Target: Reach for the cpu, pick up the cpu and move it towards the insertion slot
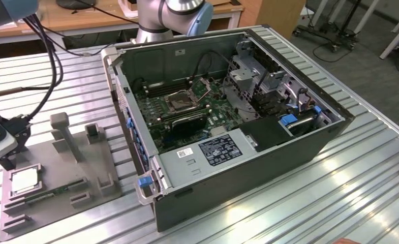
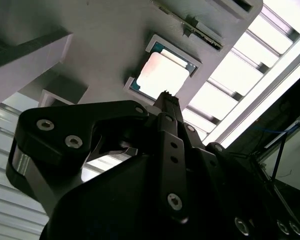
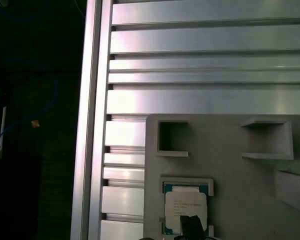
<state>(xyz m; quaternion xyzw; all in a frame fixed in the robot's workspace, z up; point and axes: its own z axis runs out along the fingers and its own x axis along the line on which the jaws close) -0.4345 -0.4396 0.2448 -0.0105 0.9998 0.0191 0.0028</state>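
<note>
The cpu (image 1: 24,179) is a small square chip with a shiny pale top. It lies flat in a recess of the grey tray (image 1: 94,170) at the exterior view's left. My gripper (image 1: 6,162) hangs just above and beside it, apart from it. In the second wrist view the gripper (image 2: 166,97) points at the near edge of the cpu (image 2: 162,75). In the first wrist view the gripper's dark tip (image 3: 191,226) overlaps the cpu (image 3: 186,207). The insertion slot (image 1: 182,101), a silver-framed square with a dark centre, sits on the board inside the open computer case (image 1: 253,168).
A narrow green circuit strip (image 1: 50,193) lies on the tray beside the cpu. Grey posts (image 1: 60,134) rise from the tray. The slatted metal table (image 1: 335,198) carries tray and case. Its edge (image 3: 92,125) runs close to the tray. Black cables (image 1: 47,46) hang from the arm.
</note>
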